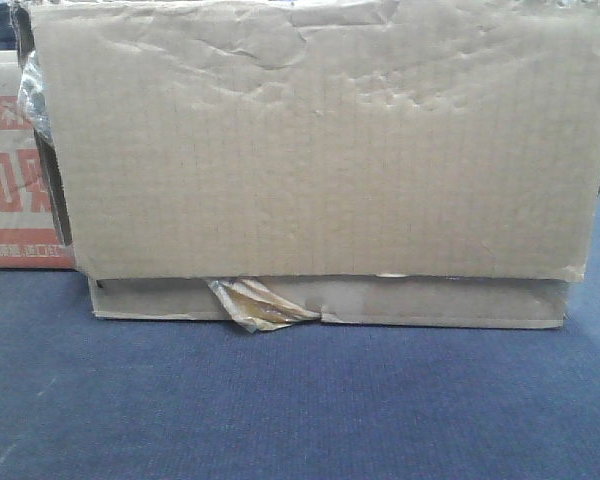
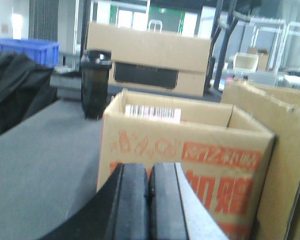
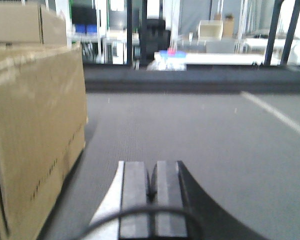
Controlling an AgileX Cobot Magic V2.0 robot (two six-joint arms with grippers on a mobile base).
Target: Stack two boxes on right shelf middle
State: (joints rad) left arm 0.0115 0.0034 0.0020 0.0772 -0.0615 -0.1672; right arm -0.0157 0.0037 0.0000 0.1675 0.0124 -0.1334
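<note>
A wide plain brown cardboard box (image 1: 310, 150) fills the front view, its face dented, with torn yellowish tape (image 1: 260, 303) curling at the lower seam. It stands on a blue-grey surface (image 1: 300, 400). My left gripper (image 2: 149, 172) is shut and empty, just in front of a carton with red print (image 2: 210, 150); the plain box (image 2: 285, 150) is to its right. My right gripper (image 3: 151, 170) is shut and empty over the grey surface, with the plain box (image 3: 35, 140) to its left and apart from it. The right shelf middle is out of view.
The red-printed carton (image 1: 15, 170) stands left of the plain box. A black cup (image 2: 95, 82), another brown carton (image 2: 150, 55), a blue bin (image 2: 30, 50) and black cloth (image 2: 15, 90) lie beyond the left gripper. A white line (image 3: 280, 117) crosses the surface at right.
</note>
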